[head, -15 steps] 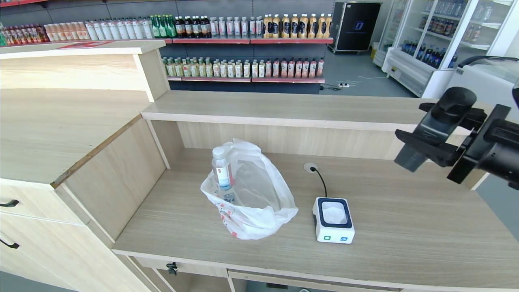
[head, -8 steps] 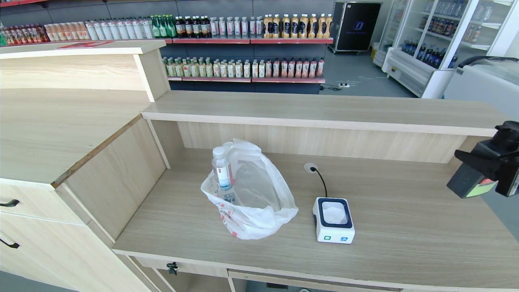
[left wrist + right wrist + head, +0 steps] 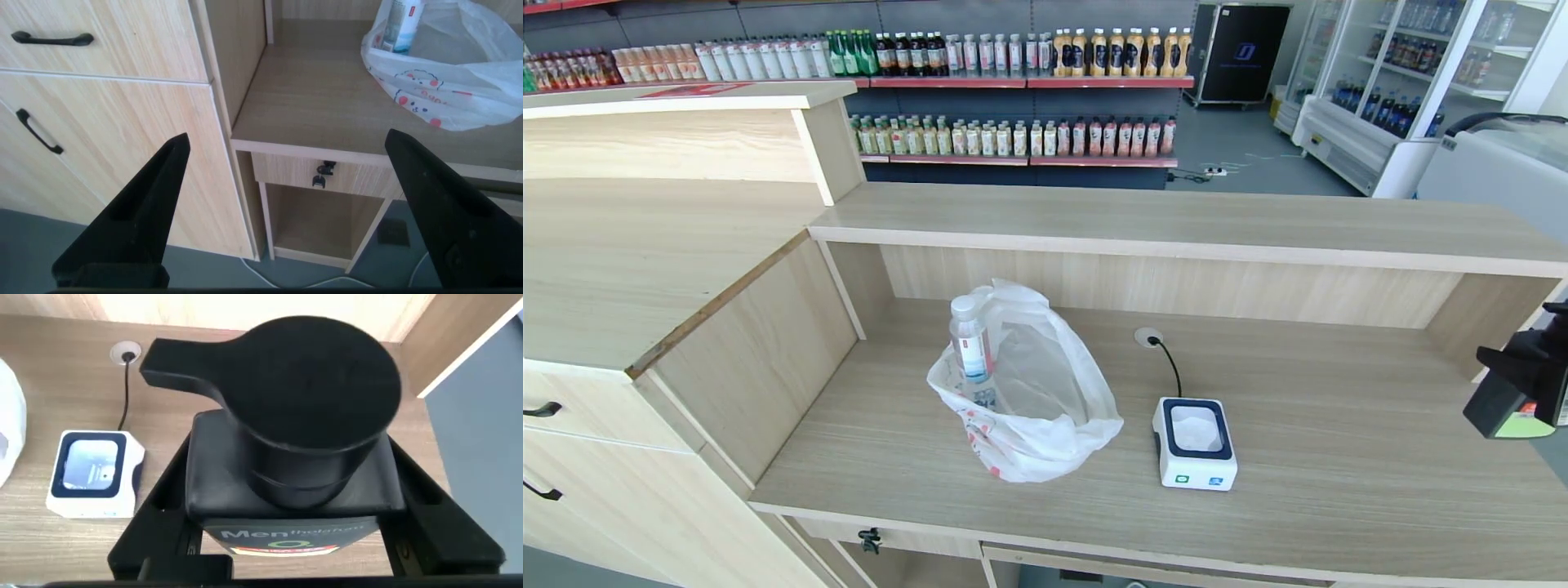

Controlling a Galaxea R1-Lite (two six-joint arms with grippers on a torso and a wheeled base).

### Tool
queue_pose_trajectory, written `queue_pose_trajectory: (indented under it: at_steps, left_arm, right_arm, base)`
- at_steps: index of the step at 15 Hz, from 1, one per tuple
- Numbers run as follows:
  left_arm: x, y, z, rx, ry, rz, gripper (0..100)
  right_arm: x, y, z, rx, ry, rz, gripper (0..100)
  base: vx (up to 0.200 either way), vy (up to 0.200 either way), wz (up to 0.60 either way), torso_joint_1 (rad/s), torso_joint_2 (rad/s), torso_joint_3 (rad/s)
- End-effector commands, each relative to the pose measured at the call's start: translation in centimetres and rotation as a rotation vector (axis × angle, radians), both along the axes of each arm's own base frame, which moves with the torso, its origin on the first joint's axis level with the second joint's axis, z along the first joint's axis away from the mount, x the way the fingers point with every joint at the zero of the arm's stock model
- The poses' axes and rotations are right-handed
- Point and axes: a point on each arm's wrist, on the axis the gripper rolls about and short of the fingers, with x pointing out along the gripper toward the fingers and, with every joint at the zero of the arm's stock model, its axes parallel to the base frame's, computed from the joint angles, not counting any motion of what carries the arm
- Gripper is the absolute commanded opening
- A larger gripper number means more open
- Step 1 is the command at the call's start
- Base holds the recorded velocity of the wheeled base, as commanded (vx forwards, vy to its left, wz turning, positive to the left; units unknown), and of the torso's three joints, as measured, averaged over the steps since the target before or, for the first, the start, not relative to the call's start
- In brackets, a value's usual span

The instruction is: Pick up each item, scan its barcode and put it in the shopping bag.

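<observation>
At the head view's right edge, the right gripper [image 3: 1535, 367], clamped on a black pump bottle [image 3: 1494, 406], has dropped lower, its scan likely still ahead.

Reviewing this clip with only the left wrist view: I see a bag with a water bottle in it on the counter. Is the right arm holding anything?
Observer: Yes. The right gripper is shut on a black bottle with a wide cap.
Operator: Where is it?
Observer: Near the right end of the counter.
Operator: And the scanner?
Observer: The scanner sits on the counter, right of the shopping bag and apart from it, with its window up.
</observation>
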Motion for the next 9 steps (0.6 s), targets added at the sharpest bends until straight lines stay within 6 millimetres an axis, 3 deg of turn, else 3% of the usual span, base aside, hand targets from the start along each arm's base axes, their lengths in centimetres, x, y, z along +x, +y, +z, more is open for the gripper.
queue_pose_trajectory:
  at_steps: [1,5,9]
  left_arm:
    - [0.0,0.0,0.0,0.0,0.0,0.001,100]
    - [0.0,0.0,0.0,0.0,0.0,0.001,100]
    - [0.0,0.0,0.0,0.0,0.0,0.001,100]
  right_arm:
    - [-0.3,0.5,0.2,0.006,-0.01,0.029,0]
    - [-0.8,2.2,0.5,0.083,0.019,0.1,0]
    - [-0.5,2.5,-0.4,0.194,0.075,0.097,0]
  base:
    - [0.0,0.0,0.0,0.0,0.0,0.0]
    - [0.0,0.0,0.6,0.004,0.0,0.006]
    - [0.0,0.0,0.0,0.0,0.0,0.0]
